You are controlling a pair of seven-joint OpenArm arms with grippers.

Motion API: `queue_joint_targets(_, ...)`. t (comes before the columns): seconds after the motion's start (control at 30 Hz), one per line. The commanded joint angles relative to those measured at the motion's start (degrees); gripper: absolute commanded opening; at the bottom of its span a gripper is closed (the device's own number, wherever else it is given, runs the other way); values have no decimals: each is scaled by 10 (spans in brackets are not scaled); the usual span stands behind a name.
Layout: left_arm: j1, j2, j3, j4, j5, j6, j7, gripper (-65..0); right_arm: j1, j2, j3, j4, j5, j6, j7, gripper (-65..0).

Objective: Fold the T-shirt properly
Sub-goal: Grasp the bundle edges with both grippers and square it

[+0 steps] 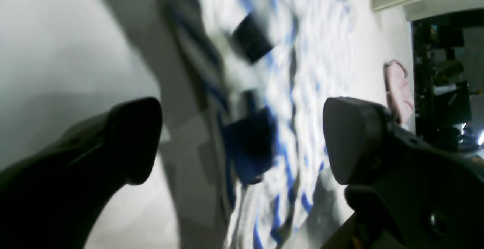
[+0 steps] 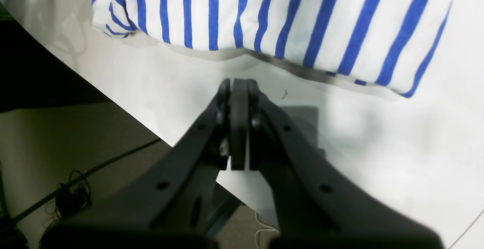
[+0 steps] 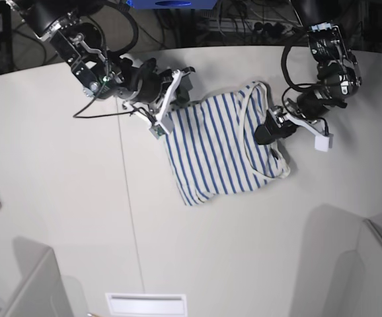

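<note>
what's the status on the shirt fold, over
Left gripper open over T-shirt. Right gripper shut, empty, beside its edge. Shirt partly folded. Nothing in the way.

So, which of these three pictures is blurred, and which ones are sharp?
Left wrist view: heavy motion blur smears the T-shirt, though the open left gripper shows clearer outlines. Right wrist view: sharp stripes, with the closed right gripper casting a soft shadow on the table. Base view: evenly lit and clear.

T-shirt (image 3: 221, 148) on table (image 3: 59, 198), between hands
</note>
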Motion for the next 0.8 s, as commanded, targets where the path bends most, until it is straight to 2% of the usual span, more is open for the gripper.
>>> queue_joint_targets(0.0, -13, -5, 0, 5, -19, 7, -12, 0, 5, 2, 10, 13, 7, 4, 9, -650)
queue_joint_targets(0.07, -14, -5, 10, -6, -17, 36, -19, 0, -8, -1, 33, 18, 7, 4, 10, -650)
queue_joint_targets(0.13, -19, -6, 40, -6, 10, 60, -48, 0, -22, -3, 66, 27, 6, 5, 10, -650)
queue_joint_targets(0.23, -23, -6, 92, -8, 53, 63, -76, 0, -31, -2, 102, 46, 7, 7, 10, -650)
queue_joint_targets(0.37, -24, -8, 112, -11, 71, 64, -80, 0, -47, 1, 144, 54, 7, 7, 10, -650)
queue_joint_targets(0.4, -24, -8, 112, -11, 75, 64, -79, -23, -54, -1, 159, 54, 7, 7, 10, -650)
queue_joint_targets(0.47, -25, -8, 112, -12, 83, 64, -78, -140, -69, -3, 189, 54, 7, 7, 11, -650)
queue_joint_targets(0.6, -33, -9, 115, -11, 115, 65, -74, -425, -92, -5, 241, 66, 8, 8, 14, -650)
queue_joint_targets(0.7, -56, -9, 116, -15, 158, 65, -28, -611, -117, -5, 278, 68, 11, 8, 44, -650)
queue_joint_targets(0.73, -68, -9, 116, -15, 175, 65, -4, -650, -126, -7, 292, 67, 19, 8, 58, -650)
queue_joint_targets(0.77, -78, -9, 116, -16, 195, 65, 15, -650, -134, -10, 306, 66, 28, 8, 65, -650)
